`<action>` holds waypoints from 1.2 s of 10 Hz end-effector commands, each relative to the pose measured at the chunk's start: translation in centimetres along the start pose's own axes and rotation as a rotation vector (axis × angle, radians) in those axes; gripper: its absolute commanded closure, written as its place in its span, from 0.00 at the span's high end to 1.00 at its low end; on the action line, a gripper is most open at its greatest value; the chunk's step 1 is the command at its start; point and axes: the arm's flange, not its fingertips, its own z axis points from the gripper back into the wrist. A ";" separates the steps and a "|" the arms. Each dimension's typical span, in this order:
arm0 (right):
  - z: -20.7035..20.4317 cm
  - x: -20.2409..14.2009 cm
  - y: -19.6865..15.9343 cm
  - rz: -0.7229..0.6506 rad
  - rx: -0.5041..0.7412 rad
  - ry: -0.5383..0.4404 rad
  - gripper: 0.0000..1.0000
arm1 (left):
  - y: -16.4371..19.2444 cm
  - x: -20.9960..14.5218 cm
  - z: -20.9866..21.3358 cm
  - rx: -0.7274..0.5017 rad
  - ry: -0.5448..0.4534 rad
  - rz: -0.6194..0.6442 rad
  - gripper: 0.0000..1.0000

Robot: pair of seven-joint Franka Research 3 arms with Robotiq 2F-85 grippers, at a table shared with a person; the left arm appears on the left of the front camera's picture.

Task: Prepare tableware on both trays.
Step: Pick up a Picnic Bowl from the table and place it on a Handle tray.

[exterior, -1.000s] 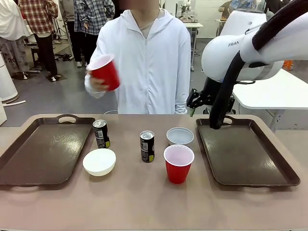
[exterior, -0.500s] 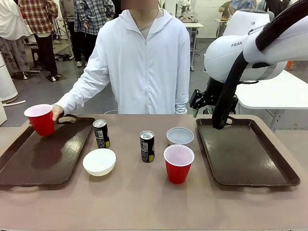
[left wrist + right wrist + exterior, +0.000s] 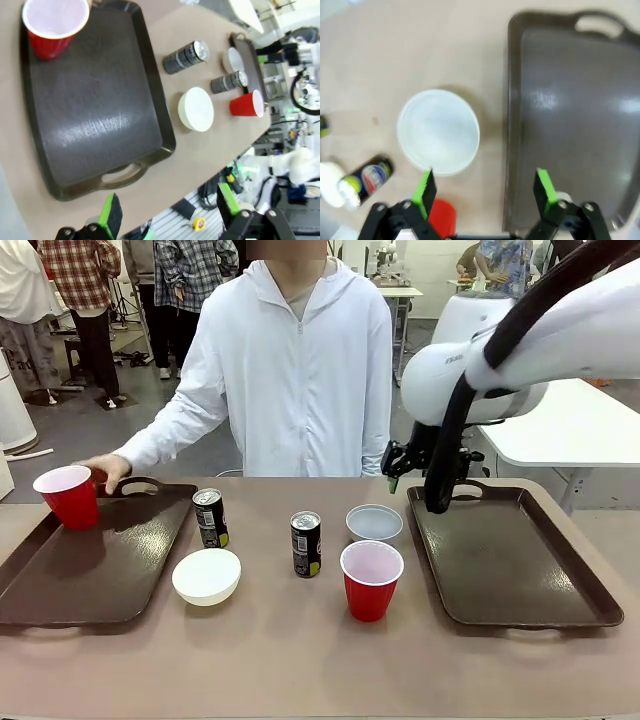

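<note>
Brown tabletop (image 3: pixel 300 660), level and dry, carries the full set. At far left, the left tray (image 3: pixel 60 580) holds one red cup (image 3: pixel 68 497) upright in its far corner, with the person's hand (image 3: pixel 105 470) just beside it; contact cannot be confirmed. The left gripper (image 3: pixel 168 210) hangs high off the tray's near end, jaws wide and empty. Risk: a descent here while the hand is at the tray would bring arm and person together. Next along, on bare table, stand a dark can (image 3: pixel 210 518), the cream-white bowl (image 3: pixel 206 576) just in front of it, a second can (image 3: pixel 305 544), the grey-blue bowl (image 3: pixel 374 522) and the second red cup (image 3: pixel 371 580), the last three close together. The right gripper (image 3: pixel 484 185) hovers above the grey-blue bowl's edge and the rim of the right tray (image 3: pixel 510 560), jaws wide, holding nothing. Risk: the bowl looks shallow and smooth, so a pinch on its rim may slip or tilt it; a misjudged approach could knock over the light cup or the can nearby, or catch the tray's raised rim. The right tray is bare. Behind the person, other people stand on a grey floor among white tables
</note>
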 end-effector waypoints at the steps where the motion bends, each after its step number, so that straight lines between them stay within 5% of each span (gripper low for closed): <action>1: -1.8 2.2 2.8 0.002 -0.080 -0.045 1.00 | 0.0 0.0 0.1 -0.013 -0.011 0.010 1.00; 7: -6.6 2.5 6.3 0.011 -0.172 0.033 0.97 | 0.0 0.0 0.1 -0.013 -0.011 0.010 1.00; 8: -7.1 2.6 5.8 0.004 -0.175 0.056 0.81 | 0.0 0.0 0.1 -0.013 -0.011 0.010 1.00; 9: -7.5 2.7 5.3 -0.002 -0.176 0.056 0.78 | 0.0 0.0 0.1 -0.013 -0.011 0.010 1.00; 12: -8.1 3.2 3.9 -0.023 -0.142 0.081 0.42 | 0.0 0.0 0.1 -0.013 -0.011 0.010 1.00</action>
